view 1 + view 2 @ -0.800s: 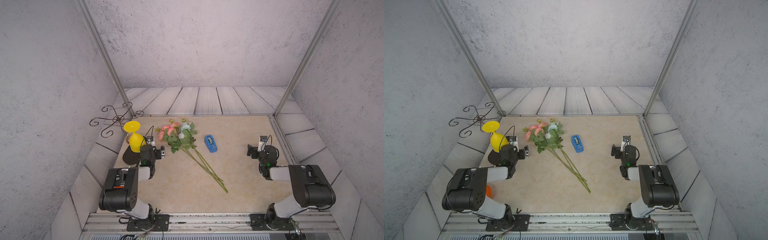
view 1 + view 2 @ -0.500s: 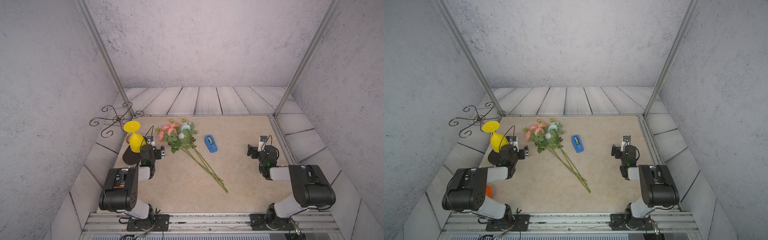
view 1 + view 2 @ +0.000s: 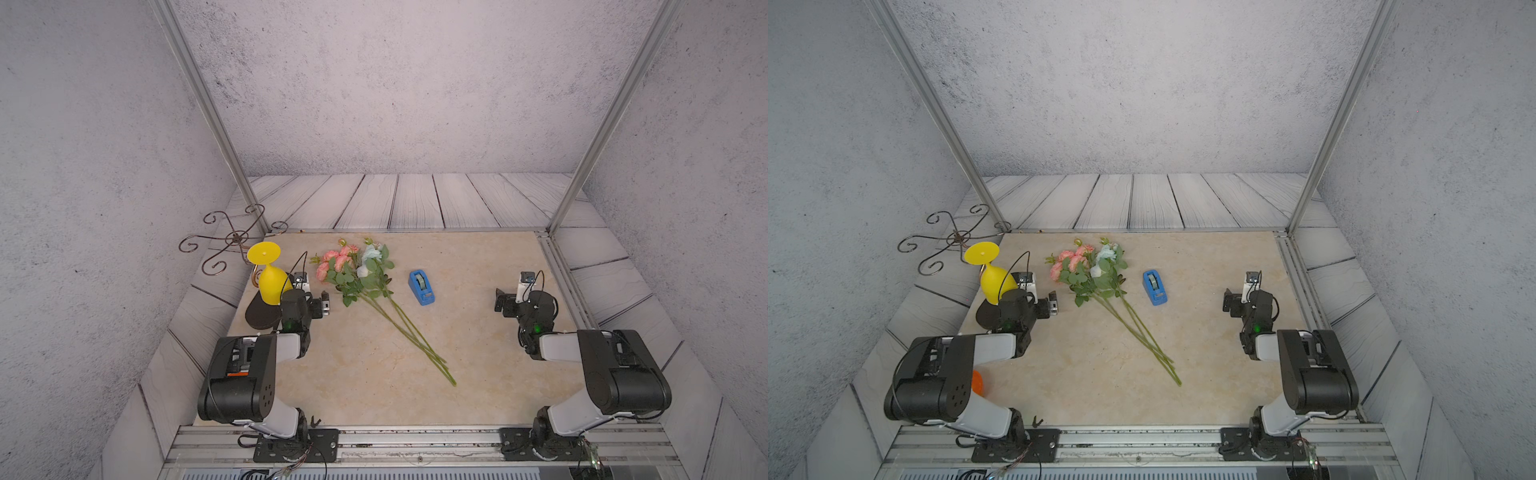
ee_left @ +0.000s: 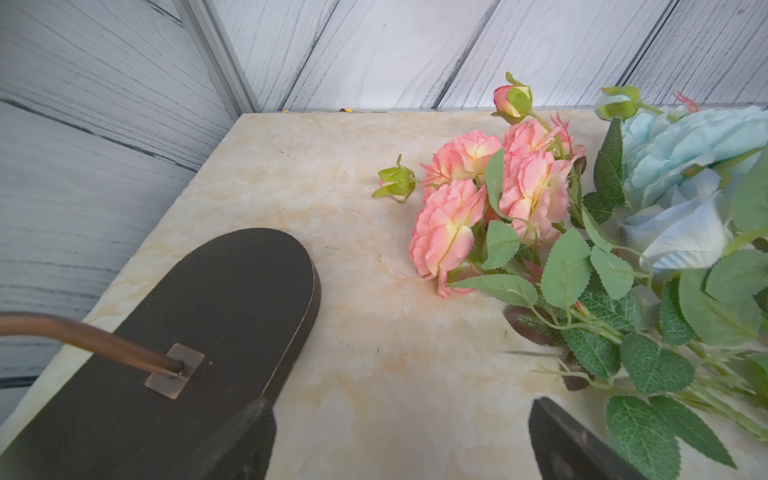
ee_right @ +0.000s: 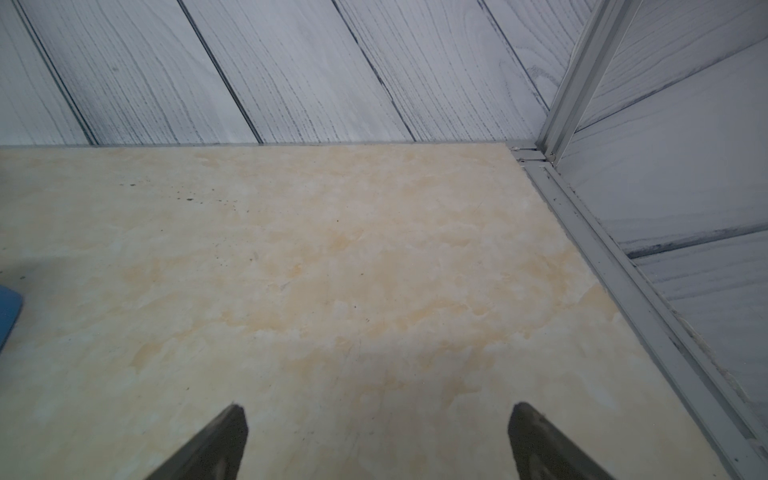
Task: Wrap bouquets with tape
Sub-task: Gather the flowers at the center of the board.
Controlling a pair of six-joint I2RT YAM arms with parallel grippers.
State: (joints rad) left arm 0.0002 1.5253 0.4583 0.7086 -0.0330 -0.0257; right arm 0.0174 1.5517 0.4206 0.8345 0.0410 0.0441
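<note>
The bouquets (image 3: 359, 272) lie as one bunch on the beige tabletop, pink and pale blue blooms at the back and long green stems (image 3: 415, 340) running toward the front right; in the left wrist view the blooms (image 4: 532, 195) are close by. The tape (image 3: 421, 286) (image 3: 1155, 286), a pale roll in a blue dispenser, stands just right of the leaves; only its blue edge (image 5: 7, 311) shows in the right wrist view. My left gripper (image 3: 314, 294) (image 4: 399, 409) is open and empty, left of the bouquet. My right gripper (image 3: 512, 293) (image 5: 378, 409) is open over bare tabletop at the right.
A yellow goblet (image 3: 271, 279) hangs upside down on a metal scroll stand (image 3: 232, 239) whose dark oval base (image 4: 199, 332) sits right beside my left gripper. An orange object (image 3: 977, 382) lies under the left arm. Metal frame posts and rails (image 5: 623, 266) border the tabletop.
</note>
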